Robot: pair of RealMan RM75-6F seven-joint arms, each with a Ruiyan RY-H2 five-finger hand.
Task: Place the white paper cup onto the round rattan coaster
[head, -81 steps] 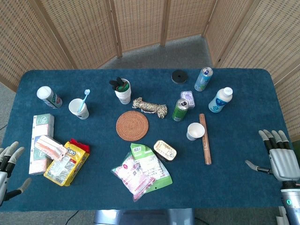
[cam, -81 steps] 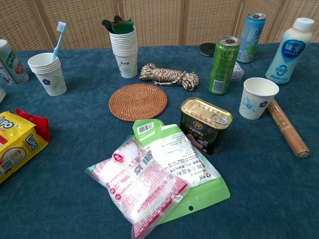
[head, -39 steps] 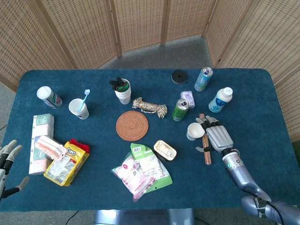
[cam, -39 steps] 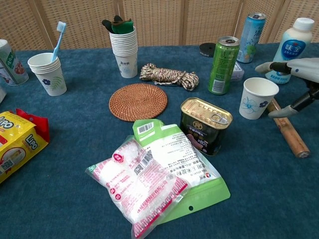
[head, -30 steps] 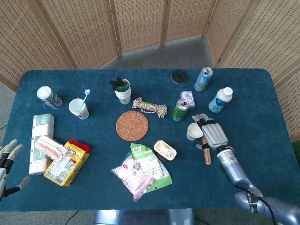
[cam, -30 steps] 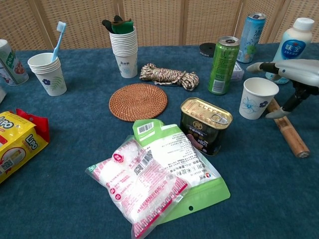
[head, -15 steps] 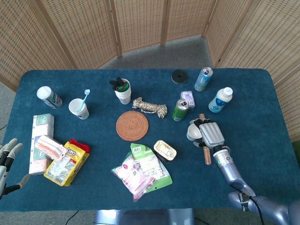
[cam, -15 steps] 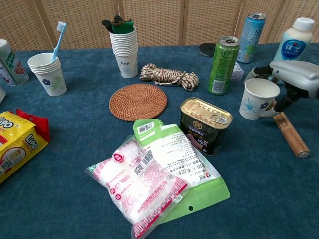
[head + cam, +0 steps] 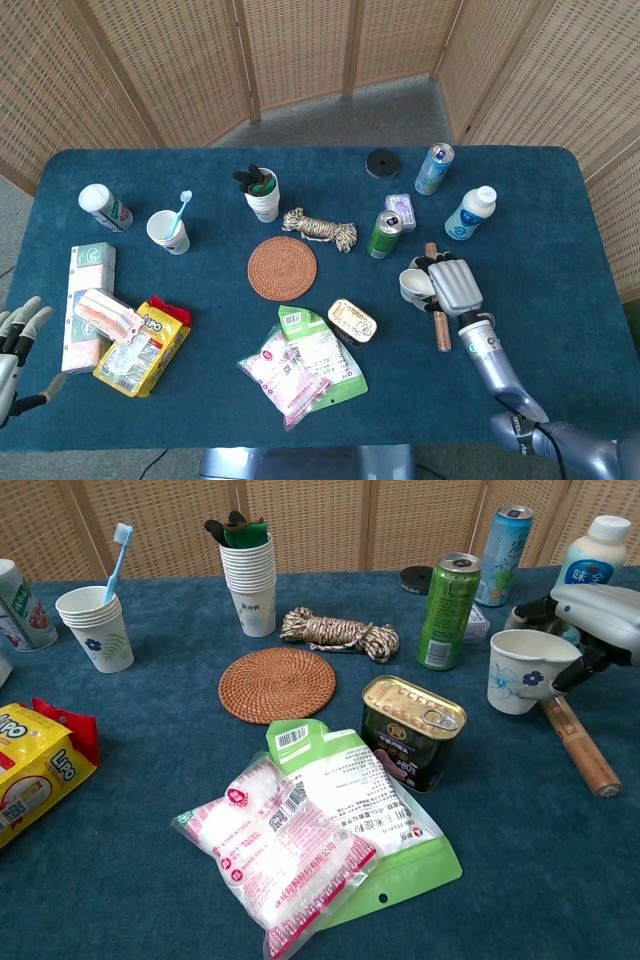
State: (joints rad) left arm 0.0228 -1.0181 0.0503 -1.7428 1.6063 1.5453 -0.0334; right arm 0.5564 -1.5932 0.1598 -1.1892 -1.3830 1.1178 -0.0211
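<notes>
The white paper cup point(image 9: 411, 284) point(image 9: 524, 675) with a blue flower print is at the right of the table, tilted slightly. My right hand point(image 9: 452, 287) point(image 9: 600, 612) grips it from its right side, fingers wrapped around the far wall and thumb on the near wall. The round rattan coaster point(image 9: 282, 267) point(image 9: 277, 684) lies bare at the table's middle, well to the left of the cup. My left hand point(image 9: 15, 350) hovers off the front left corner with its fingers spread and nothing in it; the chest view does not show it.
A luncheon meat tin point(image 9: 412, 730) and a green can point(image 9: 447, 597) stand between cup and coaster. A wooden stick point(image 9: 572, 742) lies under the right hand. A rope bundle point(image 9: 335, 630) and a cup stack point(image 9: 250, 580) sit behind the coaster, snack bags point(image 9: 300, 830) in front.
My right hand came in from the table's right edge, closed its fingers around the cup, and the cup has now tipped and shifted slightly. The left hand stayed put.
</notes>
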